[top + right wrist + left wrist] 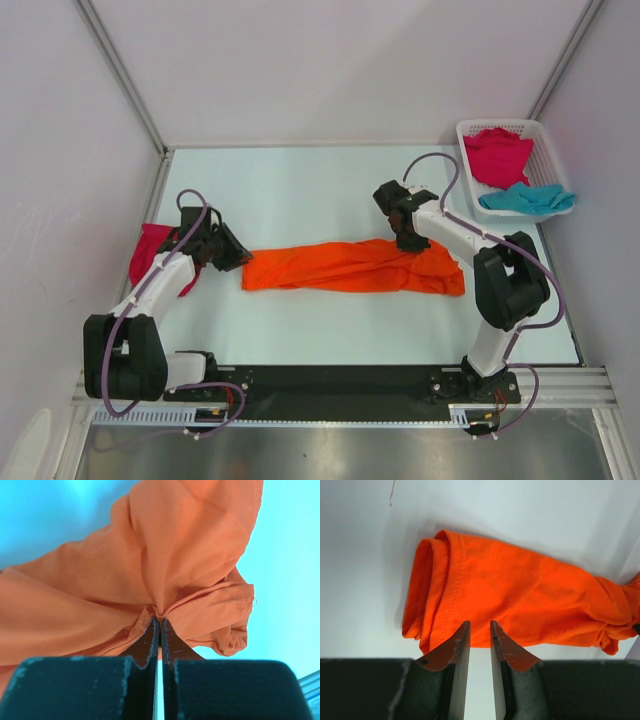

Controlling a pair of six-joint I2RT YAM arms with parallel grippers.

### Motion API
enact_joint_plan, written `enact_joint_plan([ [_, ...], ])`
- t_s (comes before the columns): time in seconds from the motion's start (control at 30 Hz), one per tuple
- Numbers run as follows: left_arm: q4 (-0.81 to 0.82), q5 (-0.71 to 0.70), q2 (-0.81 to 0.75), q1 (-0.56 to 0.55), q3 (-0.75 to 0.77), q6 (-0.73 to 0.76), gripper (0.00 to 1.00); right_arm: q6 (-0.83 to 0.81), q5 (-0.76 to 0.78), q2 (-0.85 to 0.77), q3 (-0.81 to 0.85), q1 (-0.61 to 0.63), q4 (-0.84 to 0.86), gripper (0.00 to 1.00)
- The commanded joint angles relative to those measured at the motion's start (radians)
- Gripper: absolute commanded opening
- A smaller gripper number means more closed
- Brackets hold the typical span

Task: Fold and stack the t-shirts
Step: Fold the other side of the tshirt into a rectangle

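Pinching a bunch of the orange shirt (340, 270), the right gripper (160, 621) holds it stretched long, left of the basket (500, 123); the left gripper (480, 625), narrowly parted and empty, faces its far end, likely to fold.

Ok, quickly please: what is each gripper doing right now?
Left gripper: slightly open, holding nothing.
Right gripper: closed on the orange t-shirt.
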Motion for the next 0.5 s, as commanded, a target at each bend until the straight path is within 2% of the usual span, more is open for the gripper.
enact_joint_plan([
  [0.0,0.026,0.025,-0.007,-0.007,0.000,0.018,0.27,-0.028,0.040,0.013,0.078,-0.012,0.015,0.00],
  [0.27,0.019,0.022,-0.021,-0.005,-0.001,0.023,0.27,-0.059,0.019,0.082,0.111,-0.062,0.053,0.00],
  [0.47,0.014,0.020,-0.023,-0.005,0.003,0.026,0.27,-0.051,0.002,0.083,0.075,-0.068,0.067,0.00],
])
